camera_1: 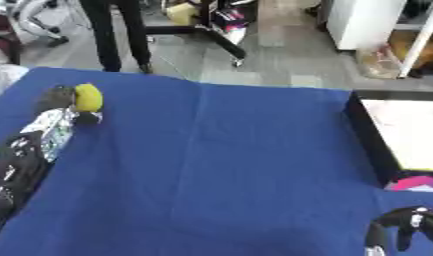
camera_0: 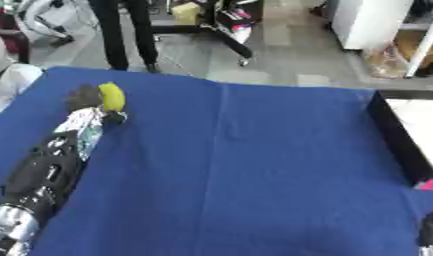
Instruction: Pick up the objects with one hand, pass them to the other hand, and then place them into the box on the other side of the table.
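Note:
A yellow rounded object (camera_0: 112, 96) sits at the far left of the blue table, and my left hand (camera_0: 85, 97) is curled round it, with the arm stretched along the left side. My right hand (camera_1: 400, 226) shows at the lower right corner, fingers relaxed and holding nothing. The black-walled box (camera_1: 363, 131) with a pale floor stands at the right edge of the table. A pink patch is on the box's near outer wall.
The blue cloth (camera_0: 246, 165) covers the table, with a fold line down its middle. A person's legs (camera_0: 123, 30) stand on the floor beyond the far edge. Shelving and furniture stand further back.

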Robot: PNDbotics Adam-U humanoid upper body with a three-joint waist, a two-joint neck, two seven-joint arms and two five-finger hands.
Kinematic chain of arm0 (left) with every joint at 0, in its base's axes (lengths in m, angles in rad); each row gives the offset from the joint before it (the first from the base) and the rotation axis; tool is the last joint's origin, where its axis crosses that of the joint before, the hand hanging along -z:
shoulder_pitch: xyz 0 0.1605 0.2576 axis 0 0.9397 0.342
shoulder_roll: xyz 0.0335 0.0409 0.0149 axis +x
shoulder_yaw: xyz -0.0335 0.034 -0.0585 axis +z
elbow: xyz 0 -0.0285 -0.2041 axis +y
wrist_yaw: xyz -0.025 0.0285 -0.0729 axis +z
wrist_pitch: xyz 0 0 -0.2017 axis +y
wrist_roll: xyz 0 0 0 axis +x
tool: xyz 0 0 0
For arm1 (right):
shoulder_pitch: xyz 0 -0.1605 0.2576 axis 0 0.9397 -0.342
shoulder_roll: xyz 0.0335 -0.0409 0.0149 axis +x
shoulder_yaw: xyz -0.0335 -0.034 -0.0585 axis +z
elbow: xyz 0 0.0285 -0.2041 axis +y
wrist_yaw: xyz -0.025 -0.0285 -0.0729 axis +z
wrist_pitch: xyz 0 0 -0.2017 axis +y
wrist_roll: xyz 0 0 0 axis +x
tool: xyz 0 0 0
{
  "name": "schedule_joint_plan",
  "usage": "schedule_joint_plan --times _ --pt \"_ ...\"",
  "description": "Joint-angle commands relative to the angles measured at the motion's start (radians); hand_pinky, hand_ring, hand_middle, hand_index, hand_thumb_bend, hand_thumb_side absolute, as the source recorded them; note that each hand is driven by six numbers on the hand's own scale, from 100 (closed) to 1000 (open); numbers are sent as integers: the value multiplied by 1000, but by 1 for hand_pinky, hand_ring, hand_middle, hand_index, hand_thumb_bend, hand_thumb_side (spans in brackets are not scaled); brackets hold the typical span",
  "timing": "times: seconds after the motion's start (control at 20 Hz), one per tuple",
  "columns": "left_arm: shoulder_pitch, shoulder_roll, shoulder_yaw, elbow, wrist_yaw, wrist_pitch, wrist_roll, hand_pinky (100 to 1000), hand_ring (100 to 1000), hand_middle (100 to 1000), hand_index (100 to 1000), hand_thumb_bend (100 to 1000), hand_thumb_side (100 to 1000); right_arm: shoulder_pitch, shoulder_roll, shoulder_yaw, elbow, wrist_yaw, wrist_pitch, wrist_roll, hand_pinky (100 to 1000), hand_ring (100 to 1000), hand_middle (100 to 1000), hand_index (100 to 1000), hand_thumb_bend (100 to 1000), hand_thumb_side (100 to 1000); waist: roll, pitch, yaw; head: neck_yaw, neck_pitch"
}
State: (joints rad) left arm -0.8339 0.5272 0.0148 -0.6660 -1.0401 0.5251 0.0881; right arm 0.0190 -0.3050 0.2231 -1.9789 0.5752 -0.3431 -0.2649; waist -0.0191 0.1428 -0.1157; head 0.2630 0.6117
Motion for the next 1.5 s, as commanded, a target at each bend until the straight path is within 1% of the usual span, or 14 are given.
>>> schedule_joint_plan --times 0.05,0.15,0.2,0.35,0.5,0.65,0.85,1.1,1.15,1.3,1.35,1.4,1.45,1.5 --pt "-8 28 12 8 10 18 50 784 659 614 734 115 232 0 -1 2 -21 -5 -1 8 623 547 240 539 100 417 0 -9 0 5 -14" --pt "-4 29 17 15 15 33 90 731 569 509 645 100 120 2 -1 3 -21 -7 -1 11 624 547 240 540 100 412 -1 -10 1 7 -13" --pt "-2 30 20 16 18 42 114 707 521 456 590 100 110 3 0 2 -21 -7 -1 12 624 547 240 540 100 410 -1 -11 2 7 -12" --pt "5 35 27 6 44 56 199 656 445 345 482 100 193 6 1 3 -21 -12 1 15 624 546 238 541 100 404 -1 -13 6 8 -9" --pt "16 42 27 -23 101 41 274 642 440 330 468 100 191 8 1 3 -21 -15 3 18 625 546 237 542 100 404 0 -16 11 7 -5" --pt "35 61 10 -81 171 -3 309 637 439 330 468 100 189 12 -1 1 -21 -17 5 19 627 547 237 543 100 391 1 -22 16 2 2" --pt "67 96 -20 -193 257 -60 289 636 438 330 468 100 192 13 -5 2 -21 -21 4 22 629 547 238 544 100 388 3 -28 24 -6 7" --pt "78 106 -31 -232 287 -58 275 636 438 330 468 100 192 13 -6 2 -21 -24 3 24 629 547 238 544 100 388 4 -28 25 -7 8" --pt "73 101 -37 -238 291 -60 272 623 437 333 471 100 198 8 -11 7 -21 -21 0 27 655 563 253 567 100 380 4 -33 27 -16 13" --pt "57 55 -92 -294 326 -93 237 619 435 334 472 100 200 -41 -59 61 -21 -17 -34 61 667 579 280 602 100 367 6 -50 36 -42 31" --pt "60 46 -116 -318 340 -107 223 621 438 336 474 100 200 -52 -70 79 -21 -19 -48 76 676 599 320 633 100 366 7 -53 38 -48 34" --pt "64 37 -139 -341 355 -122 208 621 438 336 474 100 199 -62 -78 95 -21 -18 -63 90 677 602 327 638 100 365 7 -55 39 -54 37" --pt "69 32 -164 -366 370 -137 193 622 440 337 475 100 200 -68 -82 105 -21 -18 -78 105 685 620 385 687 100 337 8 -56 40 -59 39" --pt "75 25 -189 -391 385 -152 178 622 440 337 475 100 200 -76 -86 114 -21 -16 -93 121 688 626 406 706 100 326 8 -58 41 -65 41"
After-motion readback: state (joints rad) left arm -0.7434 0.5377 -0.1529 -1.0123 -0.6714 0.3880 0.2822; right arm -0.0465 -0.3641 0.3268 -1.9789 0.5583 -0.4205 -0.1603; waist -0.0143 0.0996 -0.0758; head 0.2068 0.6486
